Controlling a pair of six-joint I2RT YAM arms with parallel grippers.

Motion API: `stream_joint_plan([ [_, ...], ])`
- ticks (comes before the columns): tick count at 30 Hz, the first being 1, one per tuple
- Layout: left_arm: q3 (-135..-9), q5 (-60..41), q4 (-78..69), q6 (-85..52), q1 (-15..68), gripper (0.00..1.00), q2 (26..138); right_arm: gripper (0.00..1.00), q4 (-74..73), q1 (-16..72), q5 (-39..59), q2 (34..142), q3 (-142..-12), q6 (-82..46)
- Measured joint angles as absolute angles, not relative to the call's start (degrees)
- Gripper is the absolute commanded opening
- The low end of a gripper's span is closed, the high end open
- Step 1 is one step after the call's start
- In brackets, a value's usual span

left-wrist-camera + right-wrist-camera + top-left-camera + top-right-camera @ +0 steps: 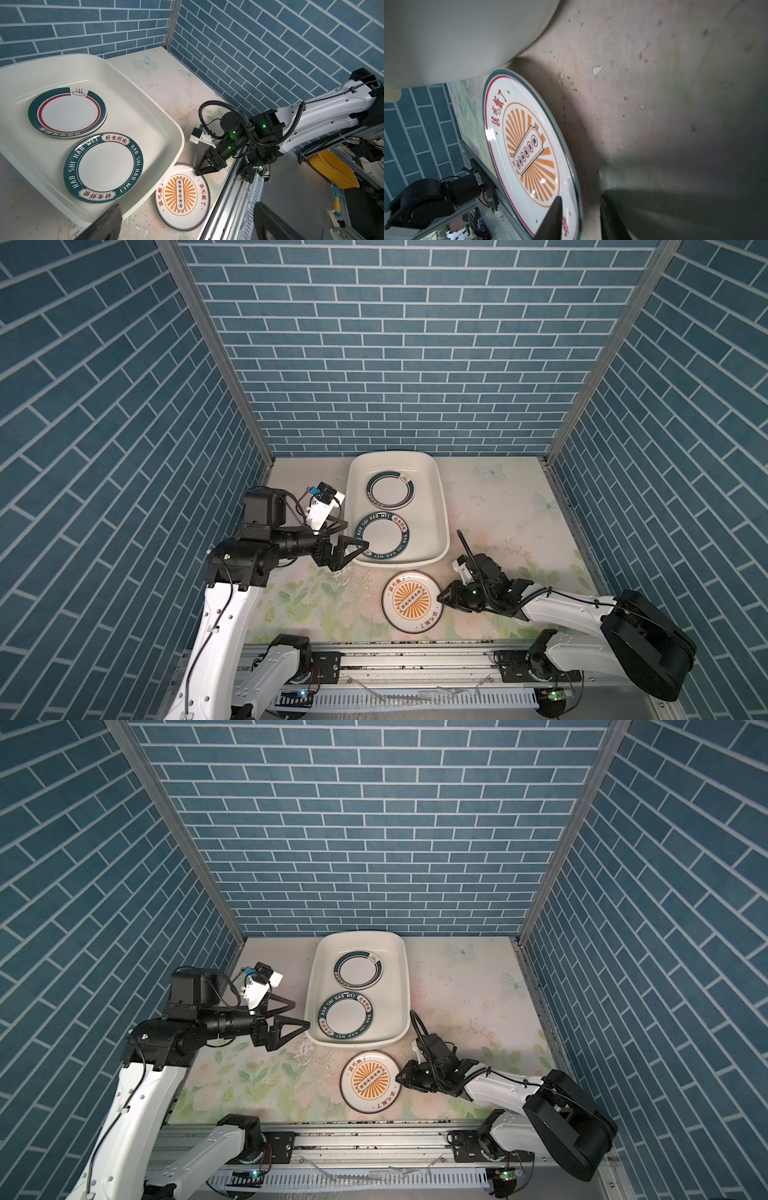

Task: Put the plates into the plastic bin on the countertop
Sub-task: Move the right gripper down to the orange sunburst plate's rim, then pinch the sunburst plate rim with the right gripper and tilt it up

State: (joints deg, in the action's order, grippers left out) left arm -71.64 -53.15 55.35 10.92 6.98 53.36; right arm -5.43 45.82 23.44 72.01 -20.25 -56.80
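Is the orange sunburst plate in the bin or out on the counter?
Out: the sunburst plate sits on the countertop, just outside the plastic bin.

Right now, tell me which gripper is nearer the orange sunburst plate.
Right. The right gripper straddles the rim of the plate, one finger over it and one outside. The left gripper hangs open at the near left corner of the bin, apart from the plate.

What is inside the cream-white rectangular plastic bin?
Two teal-rimmed white plates: steam-emblem plate at the far end, lettered plate nearer. Edges under the steam-emblem plate suggest more beneath; count hidden.
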Motion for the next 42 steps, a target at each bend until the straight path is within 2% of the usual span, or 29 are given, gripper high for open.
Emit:
stream_joint_plan([
  [6, -71.6, -53.1, 55.4, 10.9, 7.0, 1.0, 53.4, 0.27, -7.9, 45.9, 24.2, 73.8, -20.3, -56.8],
  [30, -71.6, -53.2, 54.9, 10.7, 6.7, 1.0, 53.4, 0.0, -10.1, 46.0, 26.2, 74.6, -20.2, -56.8],
  [42, -71.6, -53.2, 54.5, 10.2, 6.5, 1.0, 53.4, 0.0, -9.4, 46.0, 27.0, 71.8, -20.1, -57.1],
])
